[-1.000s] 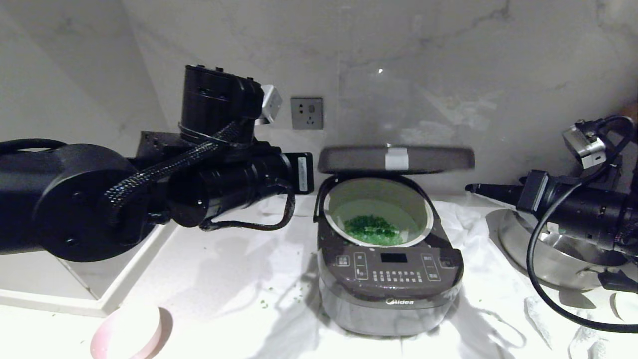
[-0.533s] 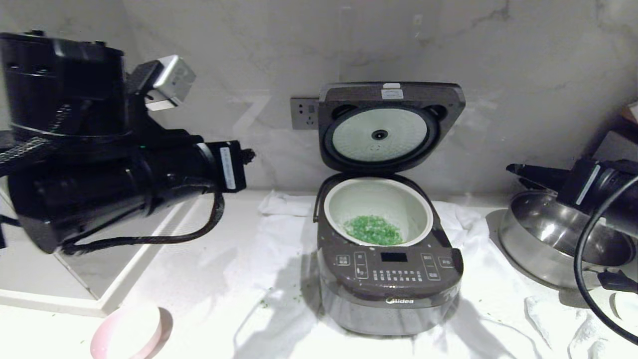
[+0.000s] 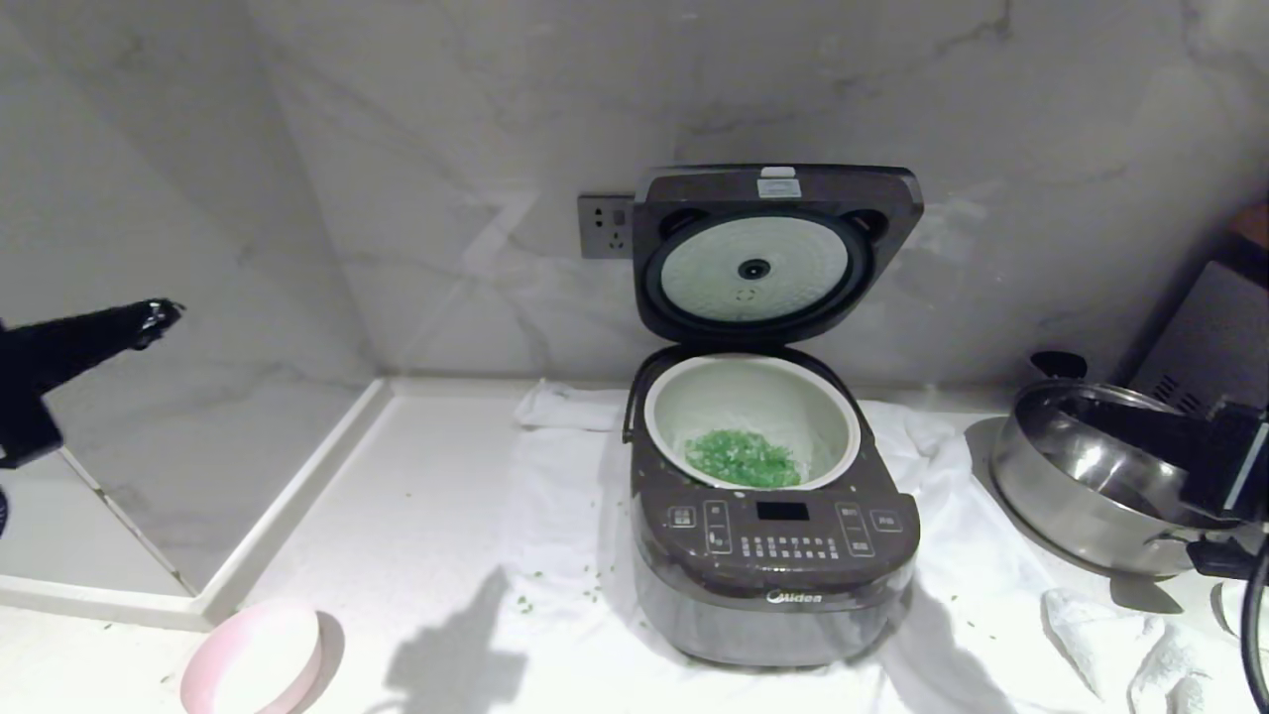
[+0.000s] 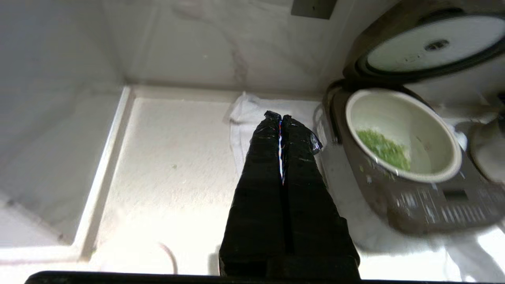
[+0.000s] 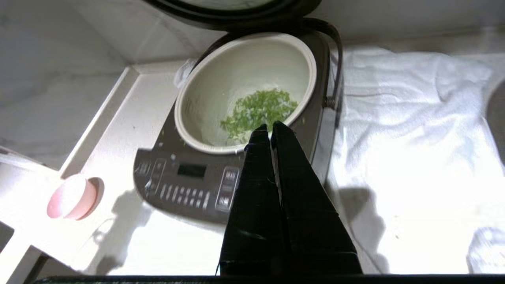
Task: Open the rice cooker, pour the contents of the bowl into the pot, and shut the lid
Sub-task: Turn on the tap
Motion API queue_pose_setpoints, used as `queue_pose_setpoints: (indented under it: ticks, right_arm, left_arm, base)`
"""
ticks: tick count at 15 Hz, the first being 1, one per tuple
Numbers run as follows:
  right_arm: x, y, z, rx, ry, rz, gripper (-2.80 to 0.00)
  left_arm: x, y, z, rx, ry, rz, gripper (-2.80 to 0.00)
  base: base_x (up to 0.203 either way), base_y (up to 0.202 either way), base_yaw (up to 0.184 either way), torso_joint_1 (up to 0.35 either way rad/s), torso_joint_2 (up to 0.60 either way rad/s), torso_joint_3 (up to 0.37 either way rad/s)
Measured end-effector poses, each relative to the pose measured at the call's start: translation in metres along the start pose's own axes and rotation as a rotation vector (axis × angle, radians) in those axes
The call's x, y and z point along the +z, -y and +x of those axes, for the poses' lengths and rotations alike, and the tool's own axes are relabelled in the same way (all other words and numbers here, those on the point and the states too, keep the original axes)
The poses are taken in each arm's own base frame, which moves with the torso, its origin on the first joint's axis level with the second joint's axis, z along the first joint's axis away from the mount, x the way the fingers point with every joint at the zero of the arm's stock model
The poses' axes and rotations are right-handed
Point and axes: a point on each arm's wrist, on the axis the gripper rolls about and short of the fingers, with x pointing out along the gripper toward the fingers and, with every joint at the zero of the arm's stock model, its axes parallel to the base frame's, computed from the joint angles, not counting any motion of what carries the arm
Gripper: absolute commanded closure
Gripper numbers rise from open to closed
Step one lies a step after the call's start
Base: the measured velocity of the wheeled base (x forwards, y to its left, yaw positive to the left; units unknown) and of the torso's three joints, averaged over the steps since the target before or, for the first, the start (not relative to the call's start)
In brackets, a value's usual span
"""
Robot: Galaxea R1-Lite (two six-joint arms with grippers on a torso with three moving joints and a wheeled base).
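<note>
Near, at seven o'clock on the counter: small pale-pink bowl, emptied, light. Centre: boxy brown-grey rice cooker, off-white pot holding chopped green bits. Behind, hinged dark lid upright, stiff; best pushed at its top edge. Shiny steel pan at three o'clock crowds that side. Left gripper at nine, right gripper at three, fingers pressed together, empty.

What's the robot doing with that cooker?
Nothing is being held right now. The cooker stands with its lid up, and the green bits are already in the pot. The pink bowl sits on the counter. The left claw and the right claw are both shut, off to the sides. The lid is not closed yet.
</note>
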Motion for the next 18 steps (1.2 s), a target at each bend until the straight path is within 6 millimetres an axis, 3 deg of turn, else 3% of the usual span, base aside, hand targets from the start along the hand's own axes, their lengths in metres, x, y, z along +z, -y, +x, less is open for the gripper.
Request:
queue_pose_setpoints:
  ticks: [4,9,13,18]
  right_arm:
    - [0.003,-0.009,-0.042,-0.034,0.047,-0.025,0.0]
    - [-0.002,-0.014,-0.09,-0.155,0.157,-0.123,0.0]
    - [-0.009,-0.015,-0.12,-0.284,0.259,-0.232,0.0]
    - [-0.034,-0.01,-0.149,-0.45,0.32,-0.308,0.0]
  left_arm:
    - [-0.017,-0.016,-0.054,-0.031,0.032,-0.008,0.0]
    - [-0.029,-0.026,-0.101,0.118,0.186,0.083,0.0]
    - [-0.056,-0.027,-0.117,0.224,0.21,0.145,0.0]
    - [-0.107,-0.034,-0.11,0.299,0.188,0.144,0.0]
  base:
    - [0.0,0.0,0.0,0.0,0.0,0.0]
    - [0.0,0.0,0.0,0.0,0.0,0.0]
    - [0.0,0.0,0.0,0.0,0.0,0.0]
    - [0.0,0.0,0.0,0.0,0.0,0.0]
